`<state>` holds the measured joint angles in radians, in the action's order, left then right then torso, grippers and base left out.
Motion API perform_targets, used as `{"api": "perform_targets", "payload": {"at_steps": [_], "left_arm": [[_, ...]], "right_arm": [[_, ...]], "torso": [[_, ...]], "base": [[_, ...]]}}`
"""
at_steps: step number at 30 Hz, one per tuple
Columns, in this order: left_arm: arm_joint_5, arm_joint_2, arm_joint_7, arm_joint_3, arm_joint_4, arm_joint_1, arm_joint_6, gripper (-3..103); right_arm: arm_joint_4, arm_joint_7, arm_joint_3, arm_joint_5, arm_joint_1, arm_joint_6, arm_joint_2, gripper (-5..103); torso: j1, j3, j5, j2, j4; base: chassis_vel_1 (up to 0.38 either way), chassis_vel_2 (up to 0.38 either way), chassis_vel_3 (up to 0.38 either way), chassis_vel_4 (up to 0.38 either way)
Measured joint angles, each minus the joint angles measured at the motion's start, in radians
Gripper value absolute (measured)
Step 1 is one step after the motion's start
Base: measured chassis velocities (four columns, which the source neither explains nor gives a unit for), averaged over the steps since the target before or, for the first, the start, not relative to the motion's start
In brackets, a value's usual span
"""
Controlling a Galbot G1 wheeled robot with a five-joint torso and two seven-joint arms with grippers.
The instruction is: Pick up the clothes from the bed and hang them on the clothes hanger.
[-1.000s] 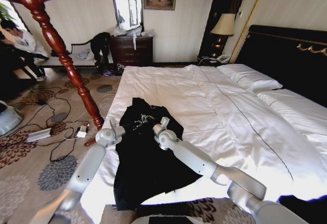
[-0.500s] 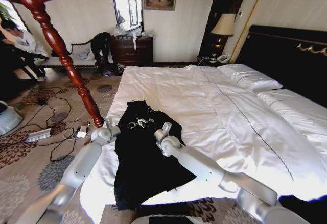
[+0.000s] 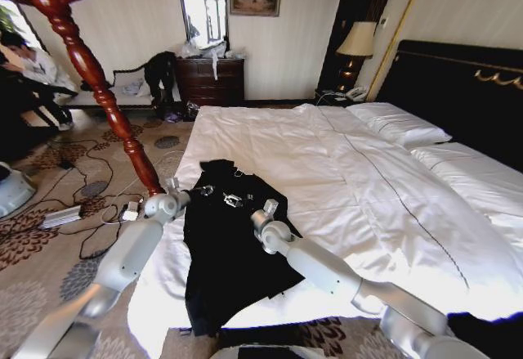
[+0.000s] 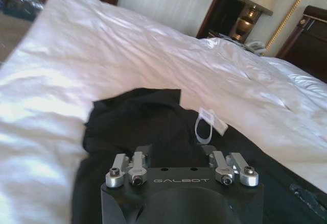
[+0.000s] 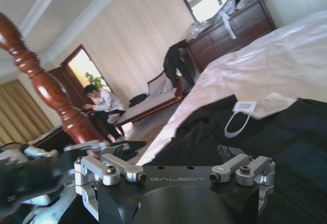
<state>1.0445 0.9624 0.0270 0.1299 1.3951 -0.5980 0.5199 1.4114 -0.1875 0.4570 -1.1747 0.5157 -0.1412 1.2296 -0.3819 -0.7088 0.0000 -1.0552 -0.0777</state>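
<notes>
The black clothes [image 3: 229, 244] lie spread flat on the near left part of the white bed [image 3: 343, 154]; a white tag loop [image 4: 207, 123] sits by the collar. My left gripper [image 3: 173, 199] hovers at the garment's left shoulder edge, jaws spread, holding nothing; in its wrist view the left gripper [image 4: 173, 155] sits over the black fabric [image 4: 148, 117]. My right gripper [image 3: 266, 213] is open just above the garment's right side, and the right gripper [image 5: 176, 167] also shows over the dark cloth [image 5: 306, 147]. The red-brown clothes hanger [image 3: 98, 89] stands left of the bed.
Cables and a power strip [image 3: 61, 216] litter the patterned carpet by the stand's foot. A dresser [image 3: 211, 79] and a bench stand against the far wall; a lamp [image 3: 356, 44] and a black headboard [image 3: 458, 89] are at the right. A person [image 3: 33, 69] sits far left.
My left gripper slid left and away, to the garment's left edge. My right gripper drew back toward me a little. The garment's collar area shifted slightly.
</notes>
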Motion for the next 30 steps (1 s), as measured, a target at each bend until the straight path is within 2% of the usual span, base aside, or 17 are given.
{"api": "perform_targets", "payload": {"at_steps": [1,3,6,8,10,11,13,14,15,17,18,19,20,24,25,28,30], "left_arm": [[-0.005,-0.008,-0.01,0.017,0.02,-0.015,-0.007,60],[-0.004,-0.012,-0.021,0.037,0.041,-0.029,-0.011,60],[-0.02,-0.042,-0.099,0.11,0.159,-0.101,-0.05,77],[-0.044,-0.057,-0.126,0.127,0.205,-0.131,-0.065,82],[-0.135,-0.079,-0.185,0.155,0.305,-0.201,-0.115,93],[-0.135,-0.079,-0.185,0.155,0.305,-0.201,-0.115,93],[-0.261,-0.078,-0.217,0.167,0.361,-0.275,-0.17,99],[-0.322,-0.073,-0.226,0.178,0.379,-0.316,-0.2,99],[-0.322,-0.073,-0.226,0.178,0.379,-0.316,-0.2,99],[-0.429,-0.051,-0.238,0.21,0.41,-0.4,-0.25,100],[-0.469,-0.032,-0.242,0.234,0.429,-0.445,-0.265,100],[-0.483,-0.018,-0.246,0.252,0.446,-0.475,-0.27,100],[-0.483,-0.018,-0.246,0.252,0.446,-0.475,-0.27,100],[-0.491,0.036,-0.258,0.316,0.512,-0.575,-0.266,100],[-0.491,0.036,-0.258,0.316,0.512,-0.575,-0.266,100],[-0.485,0.054,-0.268,0.338,0.523,-0.6,-0.256,100],[-0.482,0.054,-0.271,0.343,0.526,-0.605,-0.253,100]], "right_arm": [[-0.014,-0.011,-0.009,0.0,-0.002,0.001,0.008,100],[-0.021,-0.022,-0.019,0.0,-0.004,0.005,0.012,100],[-0.012,-0.117,-0.082,0.001,0.002,0.066,0.005,100],[0.003,-0.163,-0.108,0.001,0.011,0.095,-0.008,100],[0.073,-0.274,-0.19,-0.025,0.055,0.163,-0.072,100],[0.073,-0.274,-0.19,-0.025,0.055,0.163,-0.072,100],[0.2,-0.387,-0.283,-0.091,0.134,0.216,-0.174,100],[0.256,-0.436,-0.323,-0.123,0.175,0.24,-0.208,100],[0.256,-0.436,-0.323,-0.123,0.175,0.24,-0.208,100],[0.356,-0.536,-0.408,-0.189,0.27,0.297,-0.259,100],[0.407,-0.589,-0.467,-0.224,0.338,0.328,-0.284,100],[0.444,-0.62,-0.523,-0.247,0.397,0.346,-0.301,100],[0.444,-0.62,-0.523,-0.247,0.397,0.346,-0.301,100],[0.59,-0.663,-0.787,-0.311,0.656,0.375,-0.321,100],[0.59,-0.663,-0.787,-0.311,0.656,0.375,-0.321,100],[0.682,-0.672,-0.925,-0.348,0.816,0.375,-0.267,100],[0.703,-0.675,-0.951,-0.357,0.844,0.373,-0.246,100]], "torso": [[0.0,0.0,-0.0002,0.0,0.0001],[0.0,0.0,-0.0002,0.0,0.0],[0.0,0.0,-0.0001,0.0,-0.0001],[0.0,0.0,0.0001,0.0,0.0003],[0.0,0.0,0.0004,0.0,0.001],[0.0,0.0,0.0004,0.0,0.001],[0.0,0.0,-0.0002,0.0,-0.0016],[0.0,0.0,-0.0001,0.0,-0.0018],[0.0,0.0,-0.0001,0.0,-0.0018],[0.0,0.0,0.0005,0.0,-0.0008],[0.0,0.0,0.0002,0.0,0.0007],[0.0,0.0,0.0001,0.0,0.0007],[0.0,0.0,0.0001,0.0,0.0007],[0.0,0.0,0.0005,0.0,-0.0009],[0.0,0.0,0.0005,0.0,-0.0009],[0.0,0.0,0.0,0.0,-0.0006],[0.001,0.0,0.0,0.0,-0.0002]], "base": [[0.0,0.0,0.0,0.0],[0.0,0.0,0.0,0.0],[0.0,0.0,0.0,0.0],[0.0,0.0,0.0,0.0],[0.0,0.0,0.0,0.0],[0.0,0.0,0.0,0.0],[0.0,0.0,0.0,0.0],[0.0,0.0,0.0,0.0],[0.0,0.0,0.0,0.0],[0.0,0.0,0.0,0.0],[0.0,0.0,0.0,0.0],[0.0,0.0,0.0,0.0],[0.0,0.0,0.0,0.0],[0.0,0.0,0.0,0.0],[0.0,0.0,0.0,0.0],[0.0,0.0,0.0,0.0],[0.0,0.0,0.0,0.0]]}}
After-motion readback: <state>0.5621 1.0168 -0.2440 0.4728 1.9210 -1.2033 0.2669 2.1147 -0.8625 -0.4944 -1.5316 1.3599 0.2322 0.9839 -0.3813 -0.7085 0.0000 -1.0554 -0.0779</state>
